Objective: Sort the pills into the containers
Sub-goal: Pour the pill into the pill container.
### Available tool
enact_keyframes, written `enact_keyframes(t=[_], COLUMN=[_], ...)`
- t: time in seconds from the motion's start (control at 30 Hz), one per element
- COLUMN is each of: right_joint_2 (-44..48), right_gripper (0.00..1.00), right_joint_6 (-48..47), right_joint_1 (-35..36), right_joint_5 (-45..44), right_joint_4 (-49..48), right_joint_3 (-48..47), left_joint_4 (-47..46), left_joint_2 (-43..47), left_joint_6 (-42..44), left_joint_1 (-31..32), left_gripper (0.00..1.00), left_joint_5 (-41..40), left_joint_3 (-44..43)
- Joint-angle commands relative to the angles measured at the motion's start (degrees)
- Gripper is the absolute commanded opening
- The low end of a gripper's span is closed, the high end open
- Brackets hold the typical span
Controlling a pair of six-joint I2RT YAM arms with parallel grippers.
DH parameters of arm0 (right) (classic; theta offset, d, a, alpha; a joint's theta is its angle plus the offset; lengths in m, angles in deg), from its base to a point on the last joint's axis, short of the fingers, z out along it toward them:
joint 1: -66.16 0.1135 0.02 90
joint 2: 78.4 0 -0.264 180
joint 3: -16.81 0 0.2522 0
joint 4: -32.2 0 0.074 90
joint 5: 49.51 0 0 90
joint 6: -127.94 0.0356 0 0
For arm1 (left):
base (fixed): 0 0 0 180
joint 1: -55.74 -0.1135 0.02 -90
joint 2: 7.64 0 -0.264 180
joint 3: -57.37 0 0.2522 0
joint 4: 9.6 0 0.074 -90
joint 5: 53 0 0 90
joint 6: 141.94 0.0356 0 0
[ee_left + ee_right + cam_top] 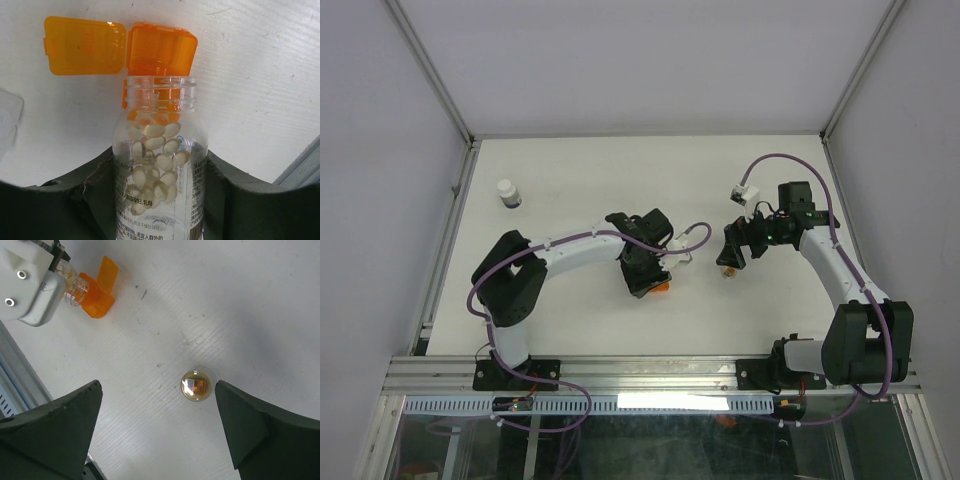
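Surveying the table: white and flat; every task item lay on it or hung over it.
My left pincer: half closed, clamped on the body of the clear vial, below its shoulder.
My right pincer: spread wide, holding nothing, fingers above the small clear container.
Clear vial: uncapped, mouth aimed at the orange cup; I could not tell whether they touched. Judged light, stiff and smooth-walled; a mid-body grip suited it.
White bottle: upright at the far left, well apart from both arms.
Orange cup: lid flipped open beside it, just beyond the vial's mouth. Judged thin and light, likely to skid if nudged.
Pills: pale oval capsules heaped inside the vial.
Small clear container: round, glossy, something orange and white showing in it, alone on the table, touching neither finger. Judged very light, slippery, prone to roll, with a stiff wall. Best taken across its widest part, fingertips low to the table, with a gentle squeeze.
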Motion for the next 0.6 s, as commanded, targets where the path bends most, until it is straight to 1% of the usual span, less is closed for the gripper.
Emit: enact_keyframes(t=[0.0,0.07,0.13,0.2,0.23,0.3,0.33,0.4,0.47,0.53,0.57], right_joint_2=[2.0,1.98,2.08,1.99,1.99,2.08,1.97,1.82,2.08,2.06,1.87], right_gripper=[0.99,0.99,0.99,0.99,0.99,0.99,0.99,0.99,0.99,0.99,0.99], right_joint_6=[-0.69,-0.69,-0.69,-0.68,-0.69,-0.69,-0.61,-0.73,-0.66,-0.61,-0.67], right_joint_1=[-0.52,-0.48,-0.53,-0.47,-0.52,-0.54,-0.52,-0.5,-0.56,-0.62,-0.6], right_joint_5=[1.38,1.46,1.42,1.42,1.46,1.47,1.42,1.36,1.42,1.38,1.38], right_joint_4=[-0.27,-0.24,-0.32,-0.25,-0.24,-0.39,-0.42,-0.1,-0.26,-0.46,-0.29], right_joint_3=[-2.84,-2.79,-2.77,-2.85,-2.87,-2.74,-2.7,-2.97,-2.73,-2.77,-2.9], left_joint_4=[-1.11,0.5,-0.29,-2.01,-0.82,1.16,0.19,-1.58,1.26,-1.0,-2.13], left_joint_2=[2.46,1.08,2.09,2.81,2.03,1.47,2.34,2.59,1.01,2.97,3.31], left_joint_6=[0.14,-0.15,-0.08,0.58,0.33,-0.47,-0.14,0.38,-0.55,-0.22,0.06], left_joint_1=[0.8,-0.21,0.83,-0.36,-0.72,0.81,1.44,0.22,0.33,1.59,0.7], left_gripper=[0.0,0.0,0.0,0.0,0.0,0.0,0.0,0.0,0.0,0.0,0.0], left_joint_5=[-0.56,-0.49,0.49,-0.4,-0.92,-0.03,0.16,-0.81,-0.21,0.37,-0.47], left_joint_3=[-0.68,-1.29,-1.84,-0.26,-0.67,-3.02,-2.58,-0.54,-2.05,-0.79,0.33])
